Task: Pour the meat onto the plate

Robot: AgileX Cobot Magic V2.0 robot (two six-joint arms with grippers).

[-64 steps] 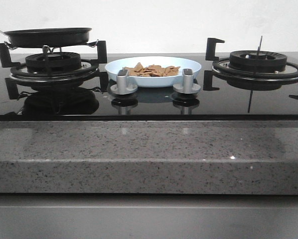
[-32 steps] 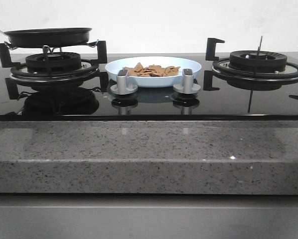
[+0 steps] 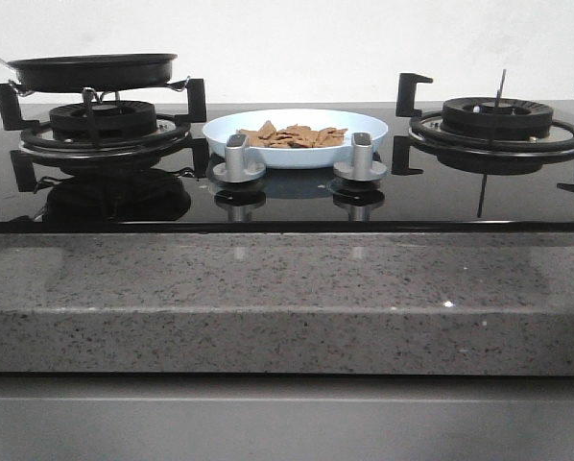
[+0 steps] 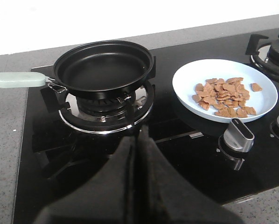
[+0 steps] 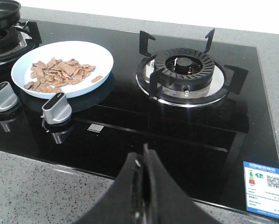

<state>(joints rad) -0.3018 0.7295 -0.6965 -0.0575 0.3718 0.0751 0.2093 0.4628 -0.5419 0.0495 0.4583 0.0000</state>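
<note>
The meat (image 4: pixel 225 95) lies heaped in the plate (image 4: pixel 186 77) just beside the empty pan (image 4: pixel 103 66) — poured out, I judge — so both pincers, left (image 4: pixel 137 140) and right (image 5: pixel 144 156), hang closed on nothing, clear of the pan.

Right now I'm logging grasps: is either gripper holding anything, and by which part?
Nothing is held. The left gripper and right gripper are both shut on nothing, above the stove; the meat lies on the plate.
</note>
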